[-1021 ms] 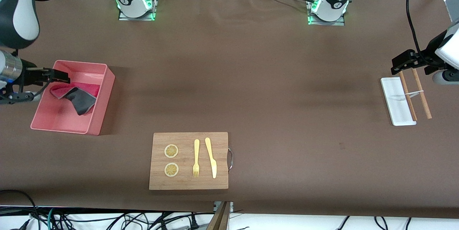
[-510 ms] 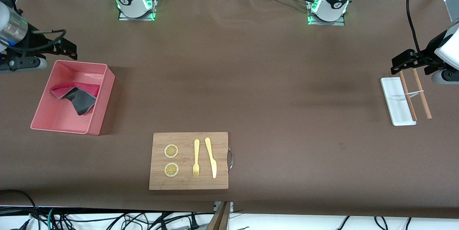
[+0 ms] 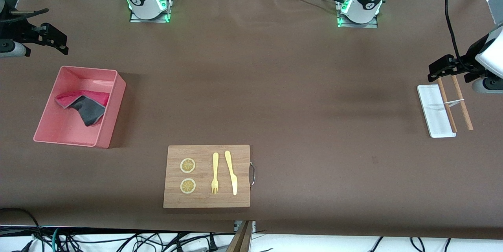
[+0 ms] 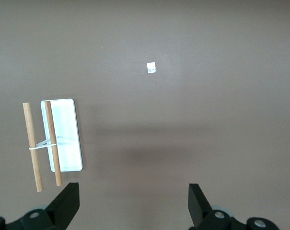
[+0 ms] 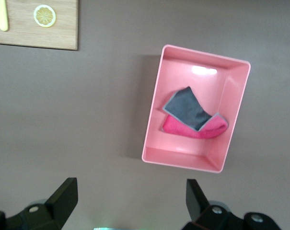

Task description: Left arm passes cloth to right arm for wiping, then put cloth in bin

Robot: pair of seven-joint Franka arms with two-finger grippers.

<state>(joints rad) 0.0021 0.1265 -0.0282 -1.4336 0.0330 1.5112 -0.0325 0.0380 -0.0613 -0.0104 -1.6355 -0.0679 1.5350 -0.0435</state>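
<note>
The cloth [image 3: 84, 106], dark grey over magenta, lies crumpled inside the salmon-pink bin [image 3: 111, 120] at the right arm's end of the table. The right wrist view also shows the cloth [image 5: 192, 117] lying free in the bin [image 5: 180, 160]. My right gripper [image 3: 55, 39] hangs open and empty over bare table beside the bin, toward the robots' bases; its open jaws [image 5: 130, 201] hold nothing. My left gripper [image 3: 439, 69] waits open and empty at the left arm's end of the table, over bare table [image 4: 133, 206].
A wooden board [image 3: 207, 176] with two lemon slices, a fork and a knife lies near the front camera. A flat white tray [image 3: 432, 114] with one wooden stick along its edge and another beside it sits off to one side of the left gripper.
My right gripper has risen out of the bin and drawn back toward the robots' side, leaving the cloth lying in the bin. The left arm has not moved.
</note>
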